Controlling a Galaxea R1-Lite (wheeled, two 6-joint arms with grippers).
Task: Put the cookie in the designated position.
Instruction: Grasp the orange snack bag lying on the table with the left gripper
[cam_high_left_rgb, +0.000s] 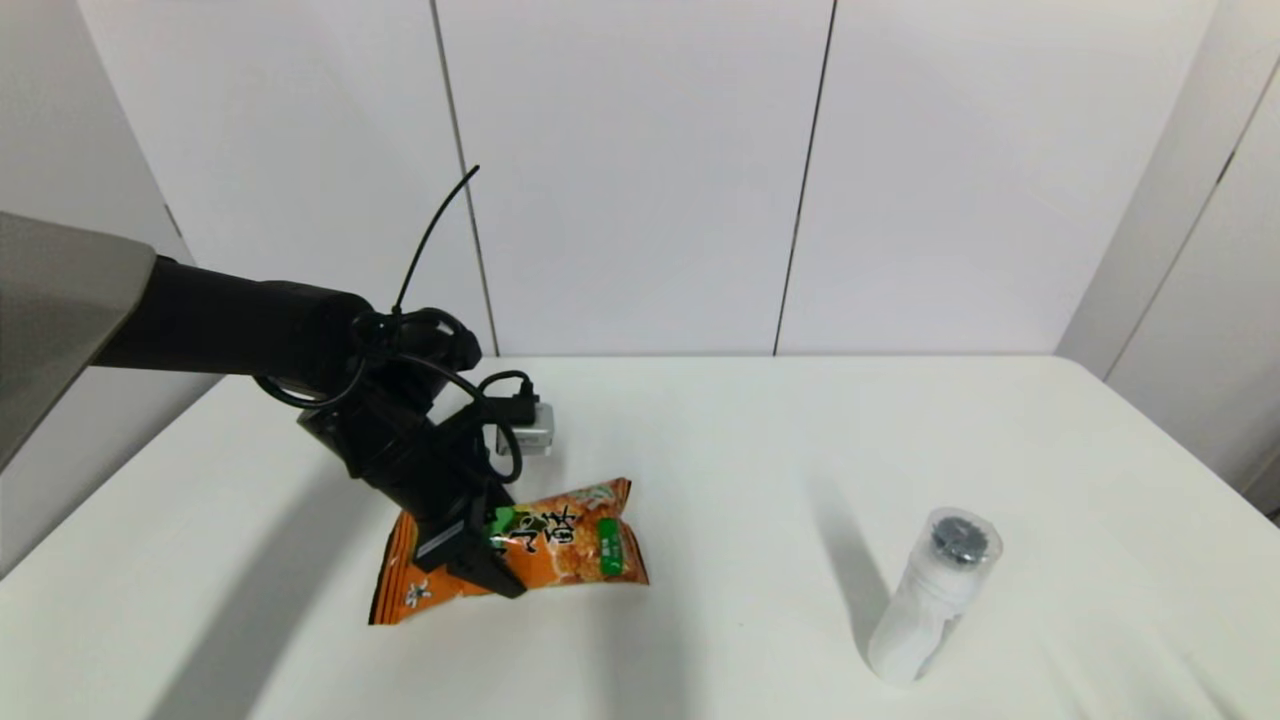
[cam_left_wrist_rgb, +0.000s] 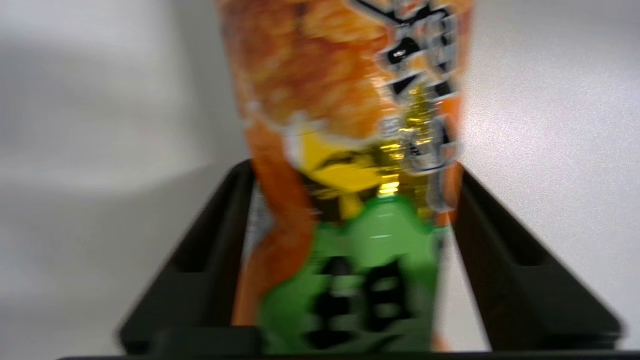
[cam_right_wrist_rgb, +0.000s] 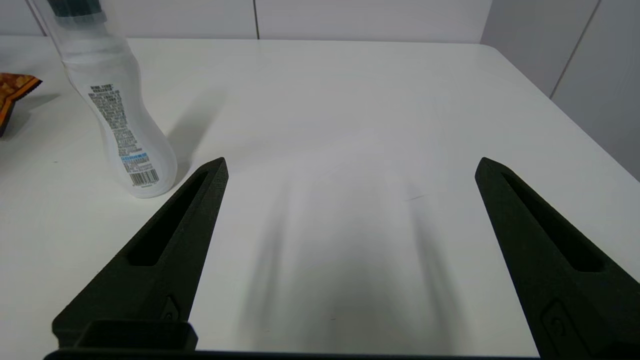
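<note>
The cookie is a crinkly orange packet with a green patch and black characters, lying left of the table's middle. My left gripper comes down on it from the left and is closing on its midsection. In the left wrist view the cookie fills the gap between both black fingers of the left gripper. I cannot tell whether the packet touches the table. My right gripper hovers open over bare table at the right, out of the head view. One corner of the cookie shows at the edge of the right wrist view.
A white bottle with a dark cap stands upright on the right part of the table, near my right gripper's finger, the bottle showing its printed label. The white table ends at a panelled wall behind.
</note>
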